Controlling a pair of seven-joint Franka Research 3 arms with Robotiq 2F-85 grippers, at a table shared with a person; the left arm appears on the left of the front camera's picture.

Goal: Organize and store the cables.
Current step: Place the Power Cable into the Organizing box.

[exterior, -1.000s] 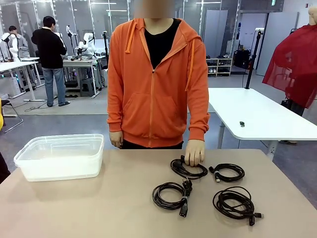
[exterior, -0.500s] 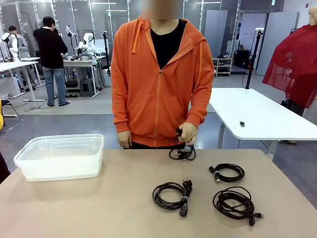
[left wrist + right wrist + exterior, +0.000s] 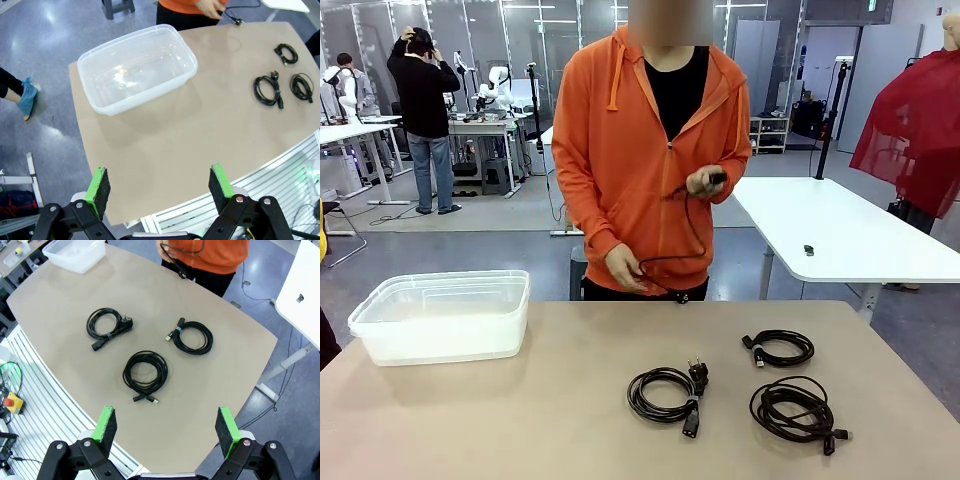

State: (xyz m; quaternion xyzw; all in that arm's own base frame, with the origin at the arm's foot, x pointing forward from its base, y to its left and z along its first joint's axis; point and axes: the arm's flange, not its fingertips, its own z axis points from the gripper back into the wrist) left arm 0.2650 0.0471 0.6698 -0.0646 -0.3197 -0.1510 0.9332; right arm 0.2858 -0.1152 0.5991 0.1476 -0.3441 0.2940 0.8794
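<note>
Three cables lie coiled on the tan table: one with chunky plugs [image 3: 665, 393] [image 3: 107, 323] [image 3: 267, 90], a small one [image 3: 780, 348] [image 3: 192, 337] [image 3: 286, 52], and a larger one [image 3: 795, 408] [image 3: 145, 372] [image 3: 301, 87]. A person in an orange hoodie holds another cable [image 3: 690, 230] uncoiled between both hands, with its plug in the raised hand [image 3: 705, 182]. My left gripper [image 3: 159, 185] hangs open, high over the table's near edge on the tub's side. My right gripper [image 3: 166, 425] is open too, high above the coils, with nothing between its fingers.
A clear plastic tub [image 3: 440, 315] [image 3: 125, 37] [image 3: 77, 252] stands at the table's left, with nothing inside. The tan tabletop [image 3: 520, 420] is bare between tub and coils. A white table [image 3: 840, 230] stands behind at the right.
The person picked up the coil nearest them from the table, raised it to chest height and let it uncoil between both hands. The grippers stayed open.
</note>
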